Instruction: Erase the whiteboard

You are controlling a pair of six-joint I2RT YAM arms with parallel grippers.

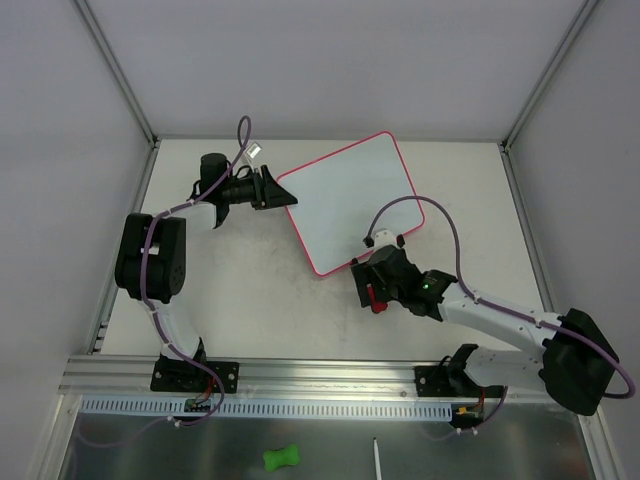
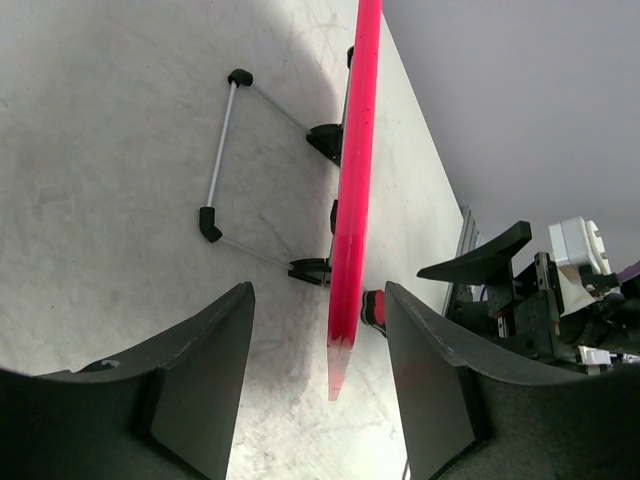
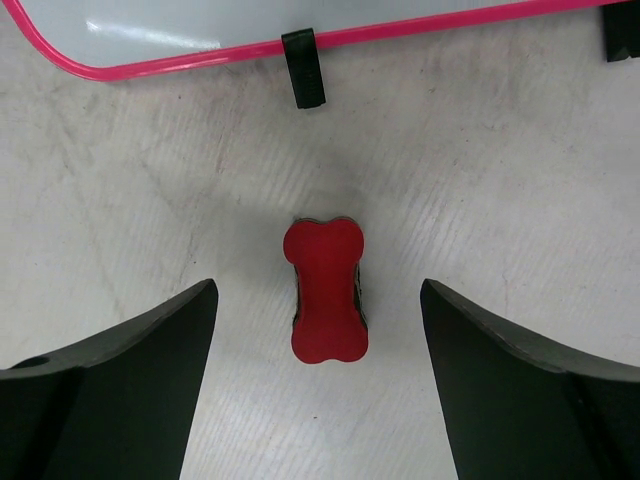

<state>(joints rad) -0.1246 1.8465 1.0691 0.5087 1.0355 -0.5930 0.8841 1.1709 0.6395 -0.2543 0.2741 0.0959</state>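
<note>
The whiteboard [image 1: 350, 200], blank, pink-framed, stands askew on its legs on the table [image 1: 230, 300], two black clips [image 3: 303, 68] on its near edge

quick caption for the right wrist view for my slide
Open right gripper over a red bone-shaped eraser lying on the table, beside the pink-framed whiteboard.

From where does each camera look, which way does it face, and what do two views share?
Top external: above and behind the arms, looking down at the table; both arms show.
Left wrist: on the left arm, facing the whiteboard edge-on; the open left gripper shows.
Right wrist: looking down at a red eraser; the open right gripper shows.
Shared: all three show the whiteboard's pink frame.
</note>
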